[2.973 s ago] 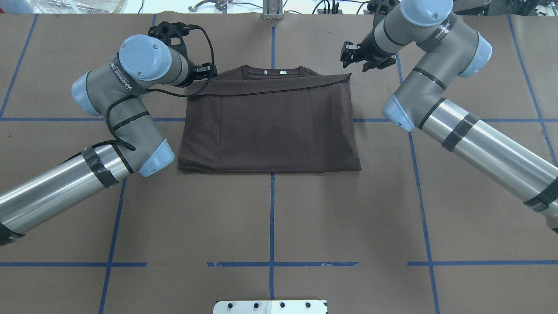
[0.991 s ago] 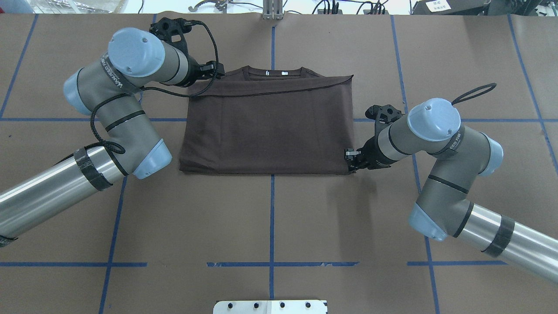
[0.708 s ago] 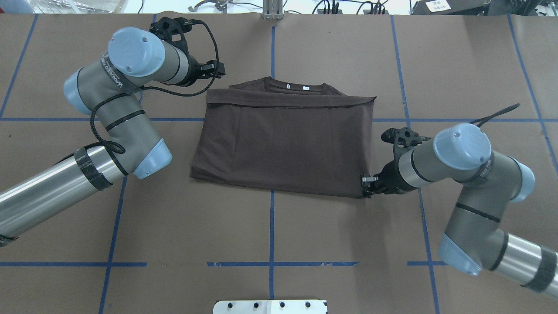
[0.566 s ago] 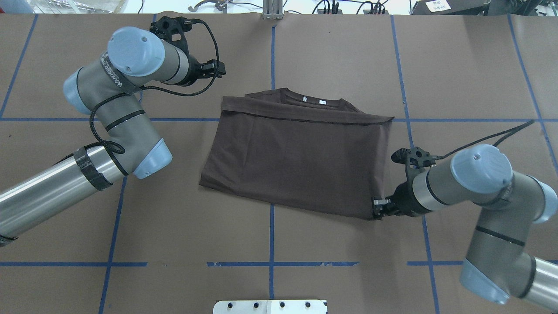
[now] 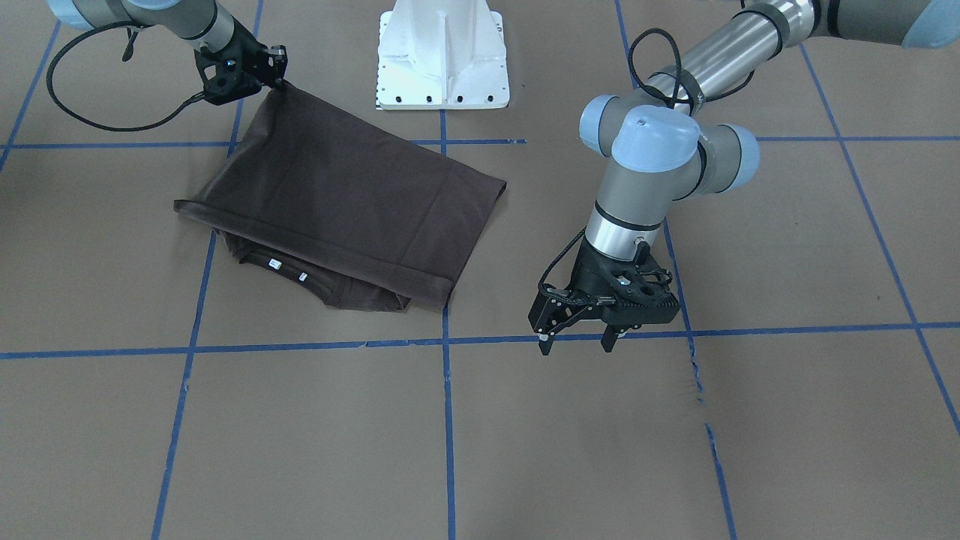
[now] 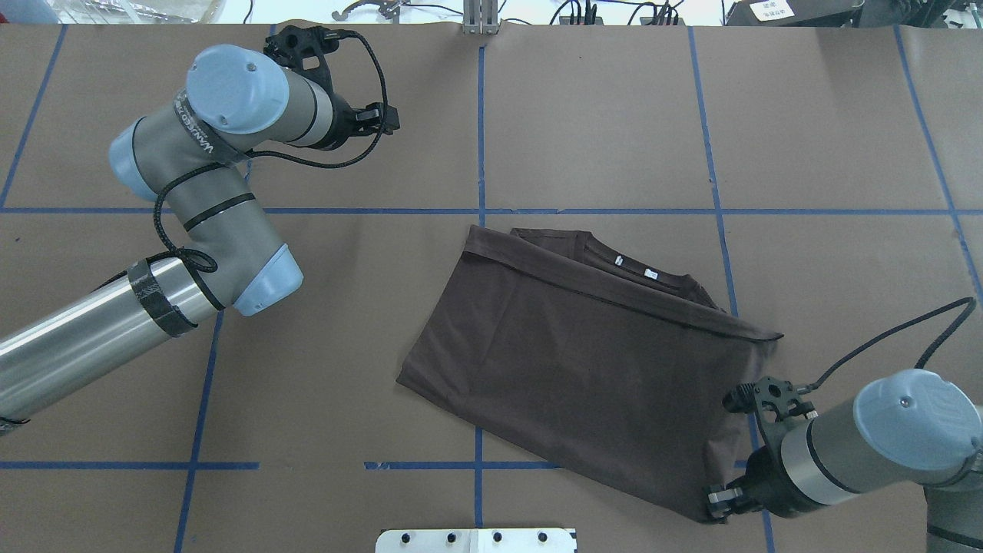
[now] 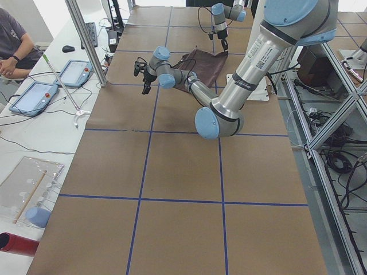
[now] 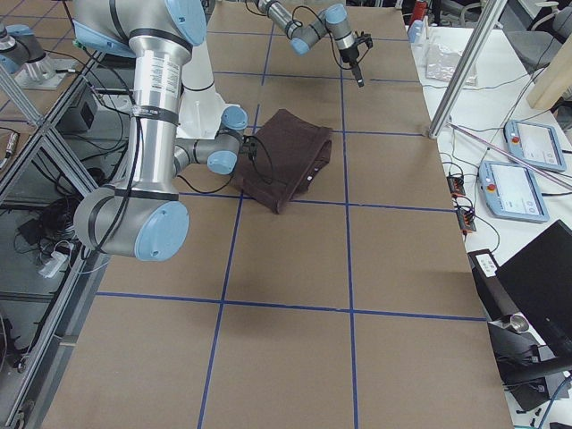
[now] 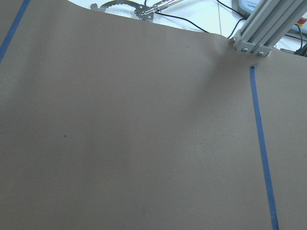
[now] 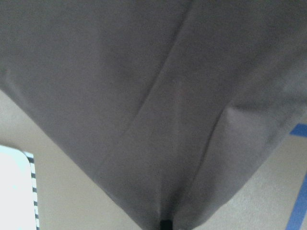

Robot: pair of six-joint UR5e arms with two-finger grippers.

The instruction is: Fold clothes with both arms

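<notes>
Brown-grey short-sleeved T-shirt [image 6: 584, 361] of thin soft fabric, already folded to a rectangle, isn't where it was a second ago. It sat square, out by the left jaws, and now it's been dragged back toward the robot and swung askew. The grey tubular right arm [image 6: 868, 445] did that. Its jaws are pinched tight on the shirt's nearest corner, and all the cloth fans away from the pinch. The wrist view is mostly fabric running down to the grip. The ribbed collar [image 6: 614, 259] with its little white tags lies along the edge opposite those jaws.

The grey left arm [image 6: 223, 153] hasn't followed, so its jaws hang spread, holding nothing, well apart from the shirt. My read: this is repositioning for the next fold, and the left has to come across first.

Only bare brown paper worktop [image 6: 322, 369] with blue tape lines [image 6: 479, 115] lies between. The white base plate [image 6: 476, 540] sits near the right jaws, so there's little room to pull further.
</notes>
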